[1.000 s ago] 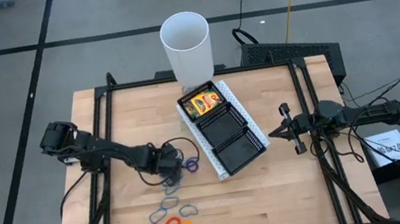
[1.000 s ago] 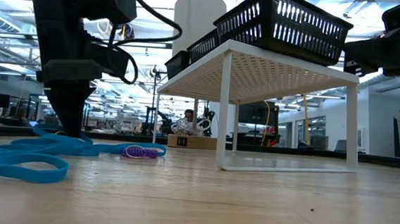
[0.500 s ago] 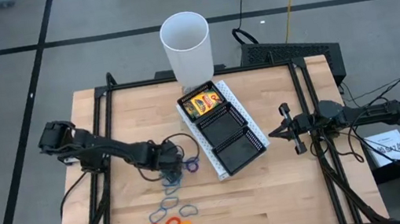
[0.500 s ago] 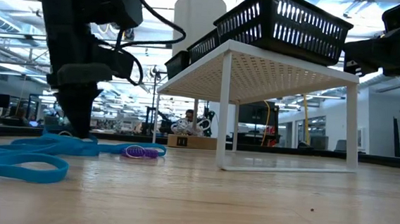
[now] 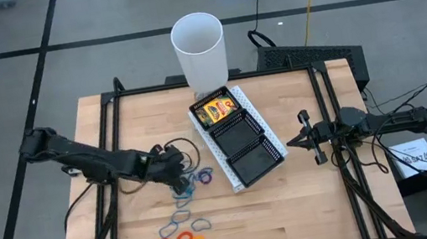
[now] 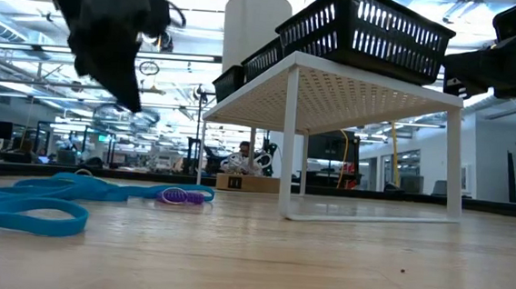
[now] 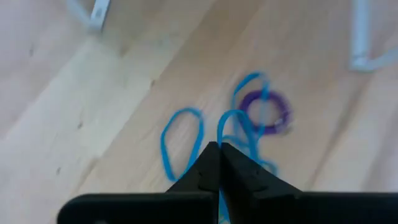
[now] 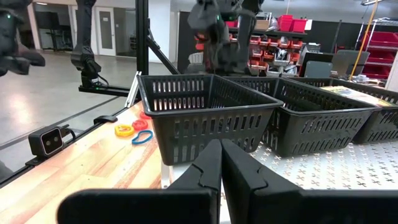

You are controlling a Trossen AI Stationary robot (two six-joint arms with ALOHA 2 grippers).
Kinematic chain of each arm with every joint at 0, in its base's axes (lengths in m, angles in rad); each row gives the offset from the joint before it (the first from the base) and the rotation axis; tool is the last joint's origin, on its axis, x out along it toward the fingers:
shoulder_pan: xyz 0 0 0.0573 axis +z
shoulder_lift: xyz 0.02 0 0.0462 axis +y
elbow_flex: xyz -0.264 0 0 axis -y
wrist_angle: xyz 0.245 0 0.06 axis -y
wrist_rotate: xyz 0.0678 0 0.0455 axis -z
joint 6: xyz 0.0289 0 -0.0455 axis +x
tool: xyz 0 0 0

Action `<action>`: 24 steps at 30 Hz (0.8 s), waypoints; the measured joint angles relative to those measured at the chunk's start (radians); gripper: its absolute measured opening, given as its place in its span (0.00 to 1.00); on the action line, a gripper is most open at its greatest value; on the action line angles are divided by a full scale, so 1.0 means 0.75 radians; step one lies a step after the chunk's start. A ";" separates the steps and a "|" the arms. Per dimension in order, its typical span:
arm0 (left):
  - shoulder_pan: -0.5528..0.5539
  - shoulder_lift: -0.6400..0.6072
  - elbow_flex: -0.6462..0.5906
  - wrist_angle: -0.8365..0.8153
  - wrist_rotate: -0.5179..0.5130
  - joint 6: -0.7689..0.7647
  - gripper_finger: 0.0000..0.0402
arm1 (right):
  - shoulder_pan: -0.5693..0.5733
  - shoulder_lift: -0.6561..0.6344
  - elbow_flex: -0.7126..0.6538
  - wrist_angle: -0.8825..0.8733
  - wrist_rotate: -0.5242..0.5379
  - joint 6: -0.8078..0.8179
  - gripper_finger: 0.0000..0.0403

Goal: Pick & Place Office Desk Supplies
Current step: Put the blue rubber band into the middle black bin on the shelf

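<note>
Left gripper hangs above the table with its fingers pressed together, apparently pinching a thin blue rubber band, though the wrist view is blurred. Other blue loops and a purple loop lie on the wood beside the black mesh tray. Right gripper waits closed beside the tray.
</note>
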 joint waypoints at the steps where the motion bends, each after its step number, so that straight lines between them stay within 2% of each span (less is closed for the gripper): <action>1: -0.004 -0.032 0.000 0.015 -0.011 0.019 0.01 | 0.000 0.000 0.000 0.000 0.000 0.000 0.00; 6: -0.006 -0.199 0.000 0.201 -0.110 0.116 0.02 | 0.000 -0.001 0.000 0.000 0.000 0.000 0.00; 10: -0.006 -0.283 0.000 0.502 -0.145 0.340 0.01 | 0.000 0.000 0.000 0.000 0.000 0.000 0.00; 13: 0.001 -0.300 0.001 0.810 -0.193 0.565 0.03 | 0.000 -0.001 0.000 0.000 0.000 0.000 0.00; 17: 0.042 -0.265 0.001 1.107 -0.150 0.774 0.01 | 0.000 -0.001 0.000 0.000 0.000 0.000 0.00; 24: 0.164 -0.137 0.001 1.159 -0.087 0.723 0.01 | 0.000 0.000 0.000 0.000 0.000 0.000 0.00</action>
